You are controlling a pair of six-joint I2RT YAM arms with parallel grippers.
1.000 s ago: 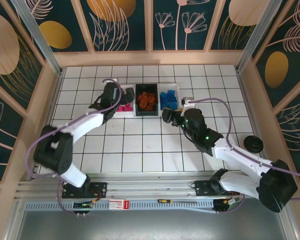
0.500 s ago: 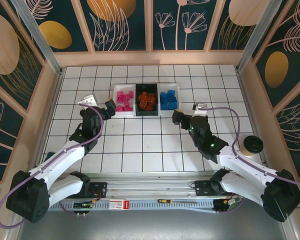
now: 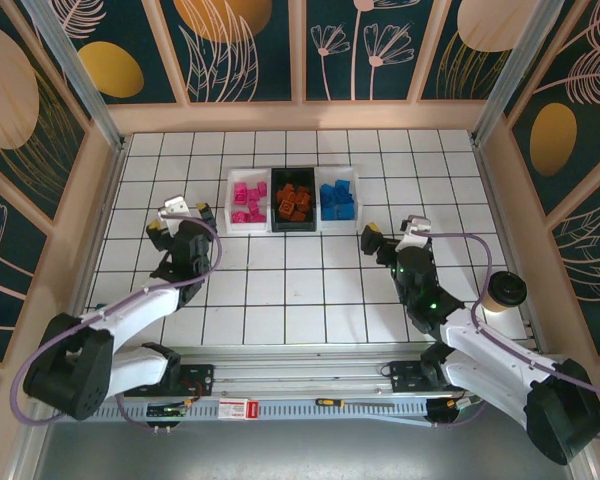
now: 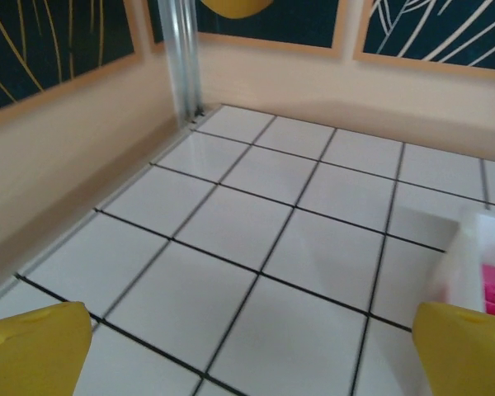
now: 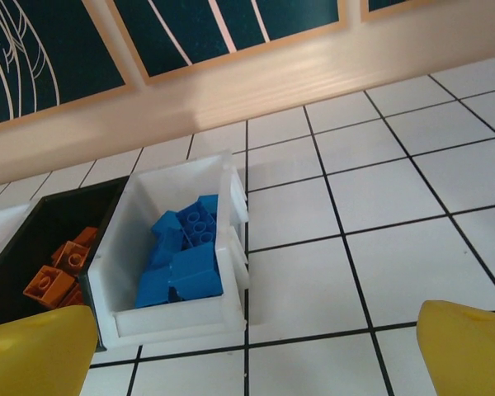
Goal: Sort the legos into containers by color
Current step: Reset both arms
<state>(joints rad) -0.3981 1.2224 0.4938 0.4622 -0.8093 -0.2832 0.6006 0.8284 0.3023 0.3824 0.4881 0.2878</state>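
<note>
White tiled table (image 3: 280, 290), left white bin (image 3: 230, 200), black bin (image 3: 294, 228), right white bin (image 3: 340, 173), side by side

Three small rectangular bins touching side by side in a row on the far tiles, left white bin (image 3: 230, 203) holding magenta pink legos (image 3: 247, 203), middle black bin (image 3: 294, 173) holding orange legos (image 3: 294, 202), right white bin (image 5: 169, 318) holding bright blue legos (image 5: 181, 252), each heap loosely jumbled

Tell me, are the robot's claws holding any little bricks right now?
No, nothing is held. The left claw and the right claw both stand open and empty.
</note>
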